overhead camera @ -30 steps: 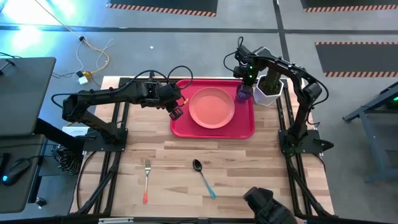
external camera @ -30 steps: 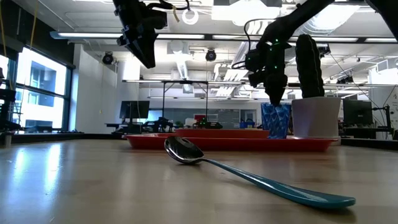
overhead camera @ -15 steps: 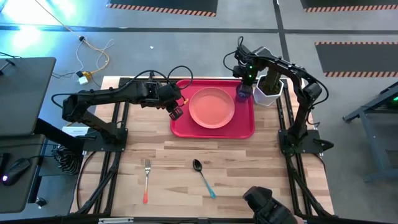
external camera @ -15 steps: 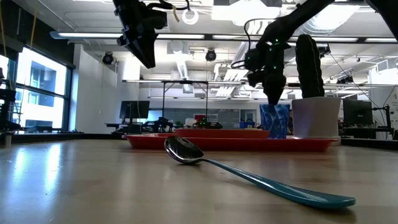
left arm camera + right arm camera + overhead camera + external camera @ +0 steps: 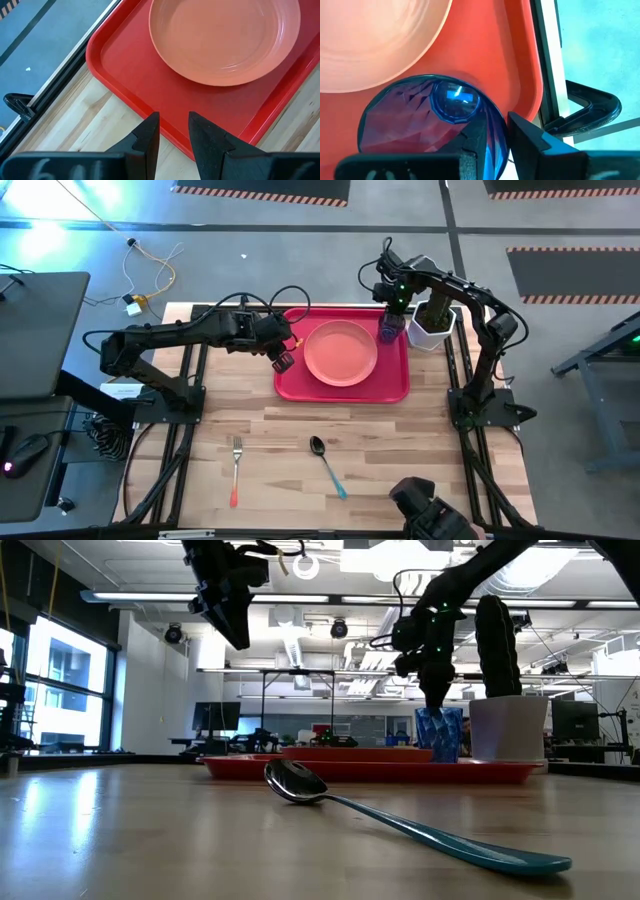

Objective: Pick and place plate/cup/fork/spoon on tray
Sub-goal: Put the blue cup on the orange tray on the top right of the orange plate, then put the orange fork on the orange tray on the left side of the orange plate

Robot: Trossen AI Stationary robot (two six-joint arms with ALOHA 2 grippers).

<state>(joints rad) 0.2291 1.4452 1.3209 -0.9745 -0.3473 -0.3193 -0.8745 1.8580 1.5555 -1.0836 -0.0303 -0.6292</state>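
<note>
— Where does your left gripper (image 5: 283, 361) sit?
— Raised, fingers narrowly apart, arm stretched rightward.
— And your right gripper (image 5: 390, 317)?
— Pointing down, its dark fingers (image 5: 530, 137) nearly closed, elbow bent.

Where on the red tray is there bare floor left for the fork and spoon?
The large red rectangular plastic tray has bare strips left of the round salmon-pink plate and along its near edge. The far right corner is crowded: the right gripper has let go of the translucent blue-purple cup, its fingers still around the rim there. The left gripper hangs over the tray's left edge.
</note>
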